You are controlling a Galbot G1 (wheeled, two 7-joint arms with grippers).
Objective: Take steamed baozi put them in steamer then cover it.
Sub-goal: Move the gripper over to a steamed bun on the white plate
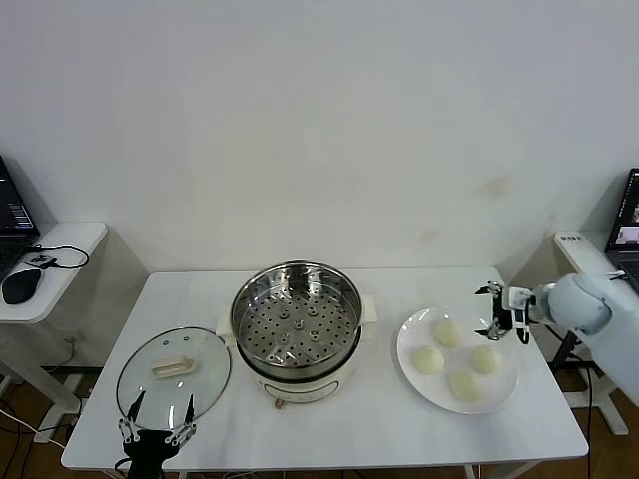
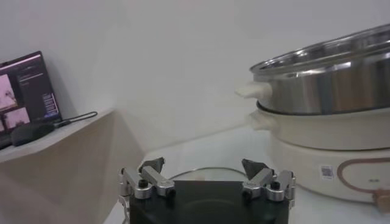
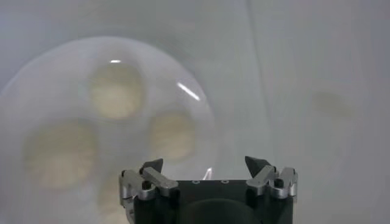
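At the table's near edge, the left gripper [image 1: 158,416] waits with fingers spread wide and empty beside a round glass lid [image 1: 174,372]. Four smooth, round cream-white steamed baozi [image 1: 428,359] sit on a flat white plate [image 1: 411,334], beside the shiny perforated steel steamer [image 1: 298,330]. The right gripper [image 1: 504,311] hovers open, empty, above the plate's far rim.
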